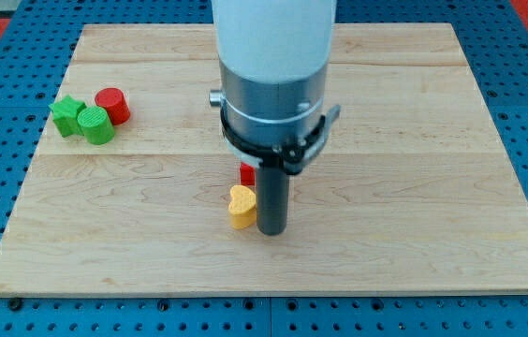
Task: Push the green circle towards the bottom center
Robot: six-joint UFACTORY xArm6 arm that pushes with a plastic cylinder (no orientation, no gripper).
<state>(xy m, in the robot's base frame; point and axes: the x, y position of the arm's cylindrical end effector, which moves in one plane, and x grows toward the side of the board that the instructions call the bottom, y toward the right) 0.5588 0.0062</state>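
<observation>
The green circle (96, 124) stands near the board's left edge, touching a green star (66, 114) on its left and a red circle (112, 105) on its upper right. My tip (271, 230) is near the board's middle, far to the right of the green circle and lower in the view. It stands right beside a yellow heart (242, 206), on that block's right. A red block (247, 173), shape partly hidden by the rod, sits just above the heart.
The wooden board (414, 140) lies on a blue pegboard surface. The arm's white and grey body (273, 75) hides the board's top centre.
</observation>
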